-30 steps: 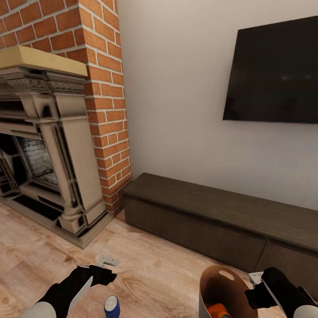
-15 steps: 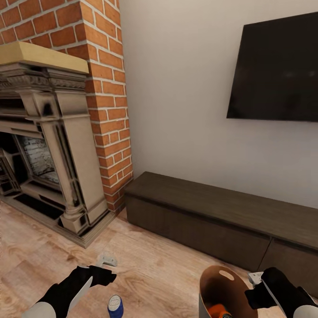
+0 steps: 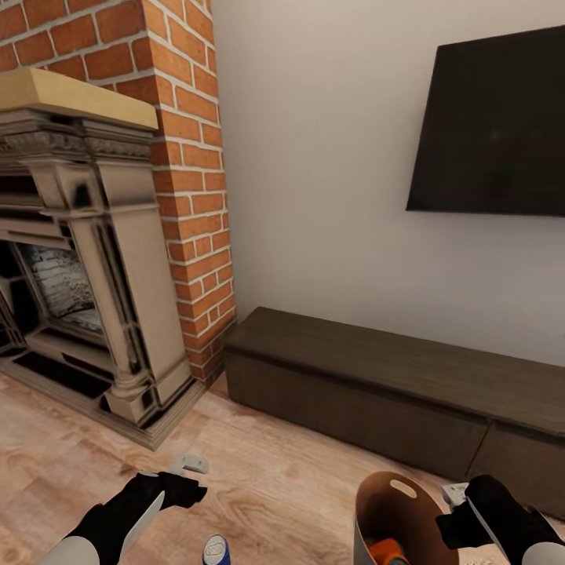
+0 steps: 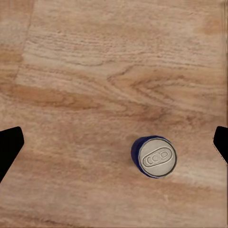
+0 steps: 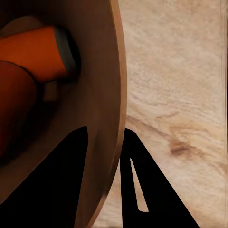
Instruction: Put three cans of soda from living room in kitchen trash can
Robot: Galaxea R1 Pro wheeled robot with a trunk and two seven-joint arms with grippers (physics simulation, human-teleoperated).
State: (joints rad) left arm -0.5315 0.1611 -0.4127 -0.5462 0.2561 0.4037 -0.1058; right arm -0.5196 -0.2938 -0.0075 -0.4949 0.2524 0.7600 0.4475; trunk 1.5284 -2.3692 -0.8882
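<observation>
Compared with a second earlier, the head view had shifted: the fireplace (image 3: 86, 259) and wall TV (image 3: 494, 125) sat slightly differently, read as camera or base motion, not moved furniture. The blue can (image 3: 215, 550) was seen lower in the frame, upright on the wood floor (image 3: 282, 486), near and just right of the left end effector (image 3: 184, 477). In the left wrist view the can (image 4: 154, 156) was seen from above between the spread fingertips (image 4: 8, 145), untouched, so that end effector was released. The right end effector (image 5: 111, 156) was clenched on the rim of the trash can (image 3: 392, 510), one finger inside, one outside. Orange cans (image 5: 40, 52) were lying inside the bin (image 5: 114, 95); two were judged present, though the second was partly hidden. The blue can was judged the last one left to pick up, with the kitchen trip pending.
</observation>
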